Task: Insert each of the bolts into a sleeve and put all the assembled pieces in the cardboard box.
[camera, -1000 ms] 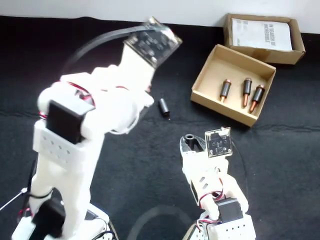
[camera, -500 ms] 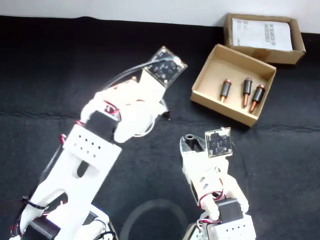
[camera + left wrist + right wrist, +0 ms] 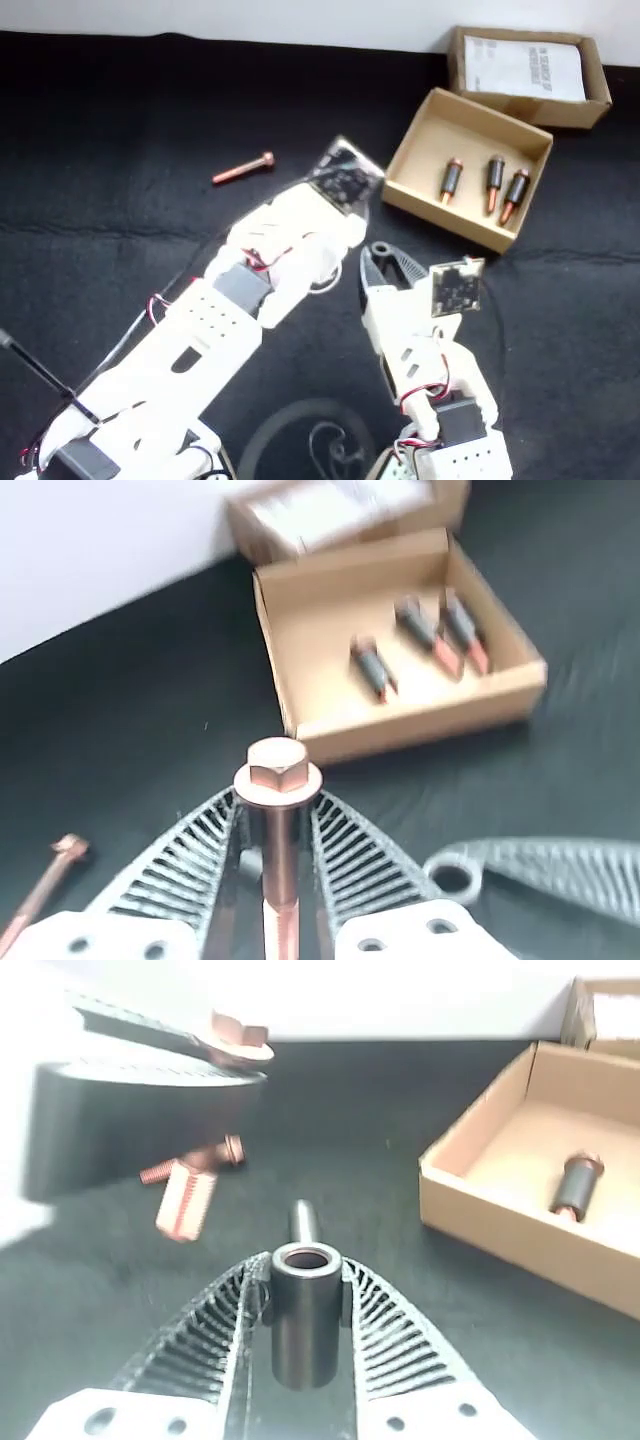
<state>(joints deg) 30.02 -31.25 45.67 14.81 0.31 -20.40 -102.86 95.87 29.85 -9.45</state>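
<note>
Left gripper (image 3: pixel 277 810) is clamped on a copper bolt (image 3: pixel 277 772). The hex head stands above the fingertips and the shank runs down between the jaws. Right gripper (image 3: pixel 305 1266) is clamped on a dark sleeve (image 3: pixel 303 1325), with the open bore facing up. Both parts are held above the table (image 3: pixel 110 110), near the cardboard box (image 3: pixel 478 128). They are close to each other but apart, and the bolt is not yet in the sleeve.

Step in hand, as judged: mating of a fourth pair. The next move calls for bringing the threaded end of the bolt onto the axis of the bore, then feeding it straight in. Any tilt between the two parts is likely to catch the tip on the sleeve rim.

Count:
- Assembled pieces (image 3: pixel 494 182): three, lying side by side in the cardboard box.
- Bolts: two. One is gripped; one loose bolt (image 3: pixel 243 168) lies on the table, well apart from the box.
- Sleeves: two. One is gripped; one loose sleeve (image 3: pixel 303 1222) lies on the table just beyond the gripped one.
</note>
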